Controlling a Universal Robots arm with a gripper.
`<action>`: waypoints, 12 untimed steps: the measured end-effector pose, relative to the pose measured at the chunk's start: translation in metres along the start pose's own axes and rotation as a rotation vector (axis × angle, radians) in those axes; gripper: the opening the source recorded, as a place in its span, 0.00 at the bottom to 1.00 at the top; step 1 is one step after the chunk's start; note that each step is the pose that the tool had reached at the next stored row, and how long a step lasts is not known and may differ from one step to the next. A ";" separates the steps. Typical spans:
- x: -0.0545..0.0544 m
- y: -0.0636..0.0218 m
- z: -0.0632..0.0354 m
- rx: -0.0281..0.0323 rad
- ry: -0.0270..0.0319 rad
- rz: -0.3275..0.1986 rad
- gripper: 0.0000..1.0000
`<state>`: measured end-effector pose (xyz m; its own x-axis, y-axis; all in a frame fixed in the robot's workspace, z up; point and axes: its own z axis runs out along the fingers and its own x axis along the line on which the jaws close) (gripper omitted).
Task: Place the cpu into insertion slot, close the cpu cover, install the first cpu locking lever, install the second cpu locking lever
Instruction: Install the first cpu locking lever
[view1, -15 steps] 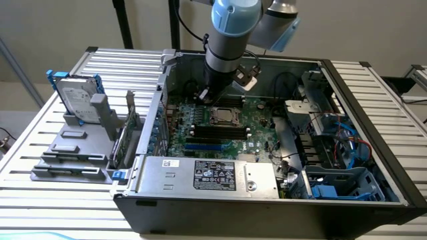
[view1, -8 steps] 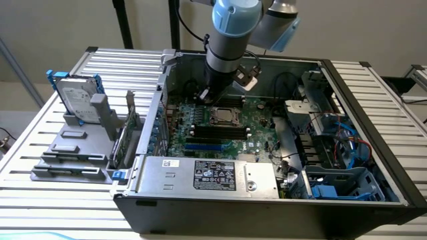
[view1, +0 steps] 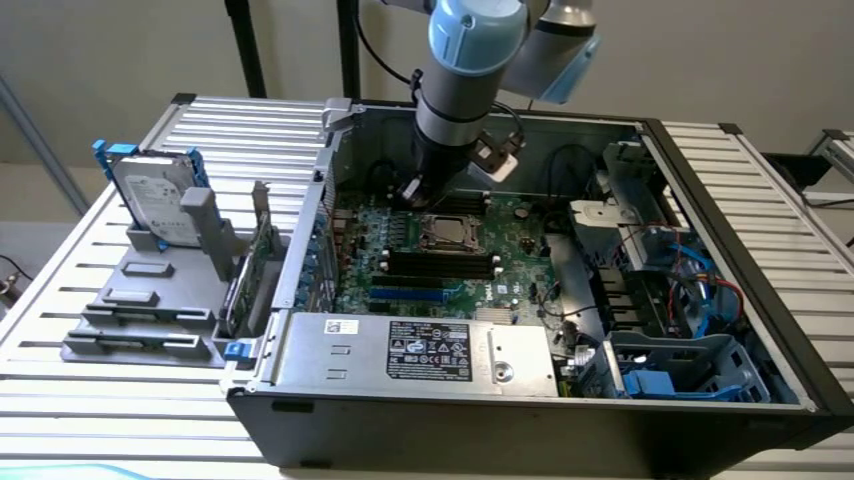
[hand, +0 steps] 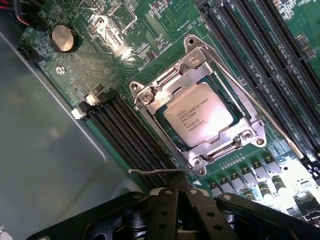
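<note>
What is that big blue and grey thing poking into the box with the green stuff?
That is a robot arm. It reaches into an opened computer lying on a metal table. One picture comes from a camera off the arm, the other from a camera on its wrist, close above the green board. The silver chip sits in place, with a metal frame closed over it. The arm's gripper is shut, and a thin metal lever lies right by its tips; whether they touch, I cannot tell. Beside the computer, a hard drive stands in a grey holder.
</note>
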<state>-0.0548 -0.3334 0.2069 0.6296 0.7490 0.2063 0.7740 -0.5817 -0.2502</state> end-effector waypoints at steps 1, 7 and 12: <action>0.001 0.0009 0.0001 0.0000 0.0000 0.000 0.11; 0.005 0.0064 0.0008 0.0001 -0.0002 -0.001 0.11; 0.008 0.0108 0.0015 0.0003 -0.0003 -0.001 0.11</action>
<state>-0.0417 -0.3333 0.2044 0.6285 0.7500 0.2064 0.7749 -0.5805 -0.2501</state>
